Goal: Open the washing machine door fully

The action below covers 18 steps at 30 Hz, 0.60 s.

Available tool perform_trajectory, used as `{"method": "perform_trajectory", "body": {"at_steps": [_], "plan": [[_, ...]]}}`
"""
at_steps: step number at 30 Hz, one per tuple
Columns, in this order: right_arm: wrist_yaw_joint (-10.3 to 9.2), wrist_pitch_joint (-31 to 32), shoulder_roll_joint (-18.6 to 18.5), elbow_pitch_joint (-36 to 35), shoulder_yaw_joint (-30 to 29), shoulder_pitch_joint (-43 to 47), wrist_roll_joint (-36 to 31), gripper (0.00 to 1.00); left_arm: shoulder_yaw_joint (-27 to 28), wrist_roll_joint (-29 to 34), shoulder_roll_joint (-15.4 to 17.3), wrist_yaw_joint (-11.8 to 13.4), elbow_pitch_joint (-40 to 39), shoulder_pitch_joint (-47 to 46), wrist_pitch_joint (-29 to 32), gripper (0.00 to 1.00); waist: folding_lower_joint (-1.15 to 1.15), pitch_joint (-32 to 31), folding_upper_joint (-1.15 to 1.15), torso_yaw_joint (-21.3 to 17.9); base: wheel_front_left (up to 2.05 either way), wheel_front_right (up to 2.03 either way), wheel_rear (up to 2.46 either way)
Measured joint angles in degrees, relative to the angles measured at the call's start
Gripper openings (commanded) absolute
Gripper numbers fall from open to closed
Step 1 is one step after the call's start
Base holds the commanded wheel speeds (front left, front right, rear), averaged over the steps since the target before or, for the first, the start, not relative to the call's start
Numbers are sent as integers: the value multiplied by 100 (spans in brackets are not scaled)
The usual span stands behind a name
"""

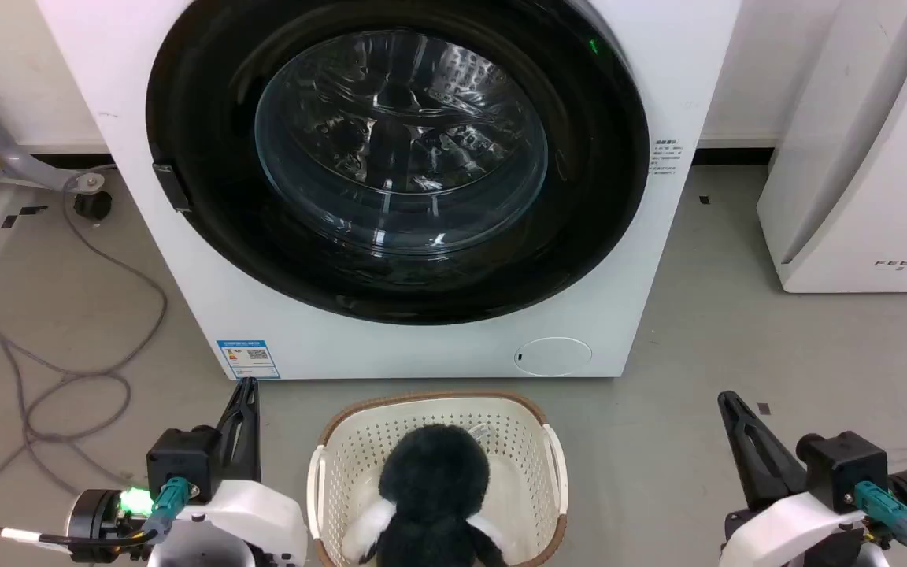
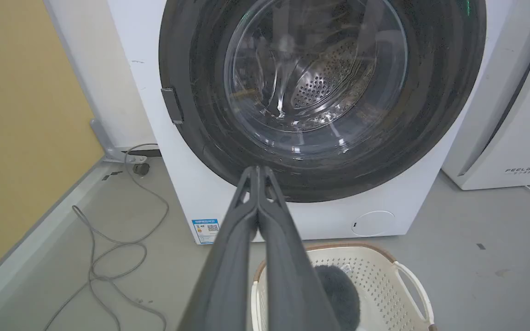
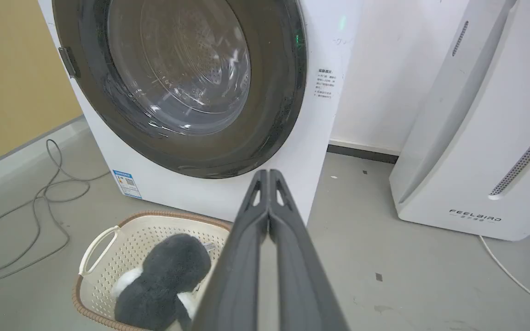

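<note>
Washing machine door sits shut, its glossy black ring flush against the white front of the washing machine, with the glass bowl bulging outward and the steel drum visible behind it. A small dark tab on the rim's left side looks the likeliest place to pull, though it cannot be told whether it is a handle or a hinge cover. Directly in front, on the grey floor, a cream laundry basket holds a dark plush toy, apparently staged for loading once the drum can be reached. The basket stands where a swinging door might sweep. Left gripper and right gripper hang low on either side of the basket, well apart from the door. Each has its two fingers pressed together on nothing, a resting pose that suggests the reach has not yet begun. A loose grey cable lies to the left; a white FEELBIRD appliance stands to the right.
</note>
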Motion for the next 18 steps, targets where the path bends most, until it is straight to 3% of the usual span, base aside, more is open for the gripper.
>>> {"method": "perform_trajectory", "body": {"at_steps": [18], "plan": [[0, 0, 2, -1, 1, 0, 0, 0, 0, 0, 0, 0, 0, 0, 0, 0, 0, 0, 0, 0, 0, 0, 0]]}}
